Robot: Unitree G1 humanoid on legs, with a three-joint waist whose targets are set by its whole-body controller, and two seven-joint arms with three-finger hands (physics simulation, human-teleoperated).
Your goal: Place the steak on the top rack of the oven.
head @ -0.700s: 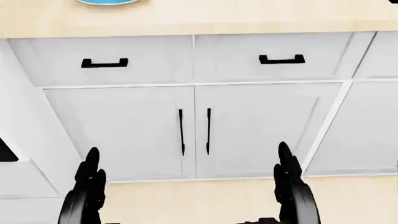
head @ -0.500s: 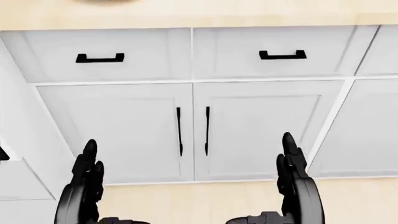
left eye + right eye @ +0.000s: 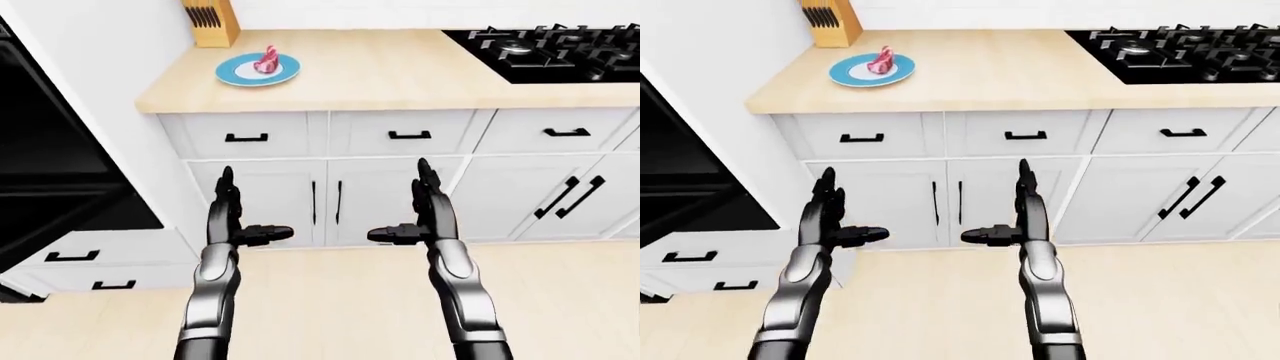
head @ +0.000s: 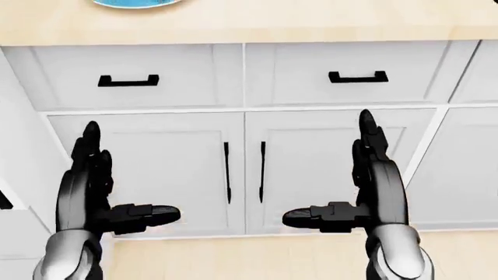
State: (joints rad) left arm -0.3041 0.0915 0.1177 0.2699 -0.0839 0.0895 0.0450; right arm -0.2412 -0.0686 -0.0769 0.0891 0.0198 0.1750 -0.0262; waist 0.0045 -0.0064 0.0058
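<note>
A red-pink steak (image 3: 267, 60) lies on a blue plate (image 3: 243, 75) at the top left of the left-eye view, on the wooden counter (image 3: 380, 71). The oven (image 3: 50, 157) is a dark cavity at the left edge with its door down. My left hand (image 3: 238, 217) and right hand (image 3: 415, 216) are raised in the lower middle, both open, fingers up and thumbs pointing inward, holding nothing. Both hang below the counter before the white cabinet doors (image 3: 330, 199), well short of the steak.
A knife block (image 3: 212, 21) stands beside the plate at the top left. A black gas stove (image 3: 550, 49) fills the counter's top right. White drawers (image 3: 75, 266) sit under the oven. Light wooden floor (image 3: 330, 300) spreads below the cabinets.
Both hands have risen in the head view and now show thumbs pointing inward. The picture dipped and came back, so the head moved a little.
</note>
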